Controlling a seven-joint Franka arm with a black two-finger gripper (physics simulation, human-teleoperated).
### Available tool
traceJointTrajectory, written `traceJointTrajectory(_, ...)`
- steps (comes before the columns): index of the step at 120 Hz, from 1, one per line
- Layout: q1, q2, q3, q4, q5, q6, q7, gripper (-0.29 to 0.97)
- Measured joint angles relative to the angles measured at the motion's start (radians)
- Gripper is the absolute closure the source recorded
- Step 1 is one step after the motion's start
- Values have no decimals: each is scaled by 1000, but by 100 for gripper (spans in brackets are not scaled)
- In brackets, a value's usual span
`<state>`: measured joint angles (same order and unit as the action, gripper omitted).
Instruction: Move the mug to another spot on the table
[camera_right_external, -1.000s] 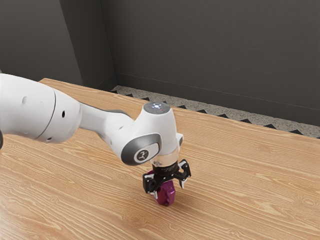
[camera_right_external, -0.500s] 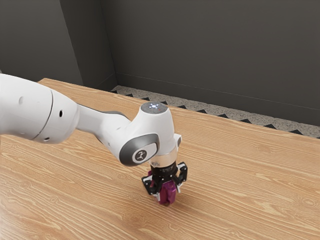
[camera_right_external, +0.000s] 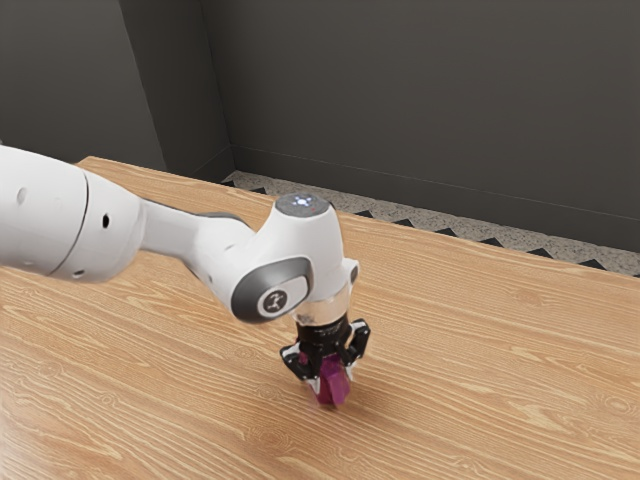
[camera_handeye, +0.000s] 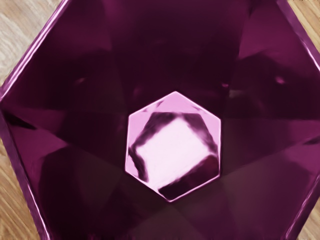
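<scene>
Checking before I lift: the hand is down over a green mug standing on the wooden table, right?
Not quite. The mug is dark magenta, not green; the wrist view, looking straight down into it, shows this. The rest holds: the gripper is down over it on the wooden table.

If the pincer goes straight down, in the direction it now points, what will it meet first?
Most likely the purple mug, which stands directly beneath the pincer; the wrist view looks straight into its hollow inside. The wooden table would come only after it. Whether pincer and mug touch, I cannot judge.
</scene>
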<state>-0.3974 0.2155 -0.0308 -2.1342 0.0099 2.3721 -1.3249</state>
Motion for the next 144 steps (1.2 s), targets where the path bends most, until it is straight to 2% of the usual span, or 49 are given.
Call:
traceJointTrajectory(16, 0, -13, 3, 0, 3, -9, 3, 51)
traceJointTrajectory(37, 1, -23, 16, 4, 46, -18, 9, 57)
traceJointTrajectory(51, 0, -32, 18, 9, 160, -15, 9, 58)
traceJointTrajectory(74, -2, -45, 26, 7, 423, 33, -9, 63)
traceJointTrajectory(88, 0, -46, 63, -7, 511, 83, -20, 66)
traceJointTrajectory(109, 27, -46, 106, -49, 554, 175, -28, 66)
traceJointTrajectory(144, 120, -90, 141, -162, 563, 304, -15, 66)
